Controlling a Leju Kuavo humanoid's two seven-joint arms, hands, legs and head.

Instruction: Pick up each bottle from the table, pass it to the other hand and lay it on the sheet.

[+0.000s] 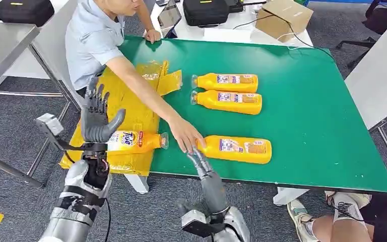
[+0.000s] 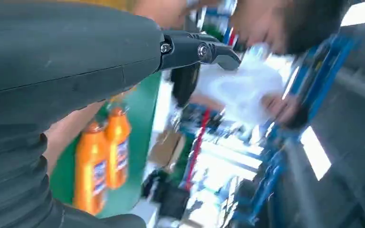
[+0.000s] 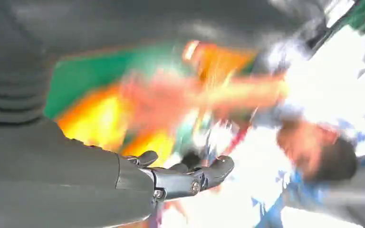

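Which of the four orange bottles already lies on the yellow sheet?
The bottle with the Tide label, just behind the left hand. It lies on the yellow sheet; the other three lie on the green mat.

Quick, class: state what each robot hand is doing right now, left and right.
Left hand: open, fingers spread, raised above the bottle on the sheet, holding nothing.
Right hand: open, fingers extended, empty, beside the person's hand.

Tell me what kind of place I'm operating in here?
Likely a lab or office test area: a green mat-covered table, grey carpet floor, a cardboard box and black equipment cases behind it.
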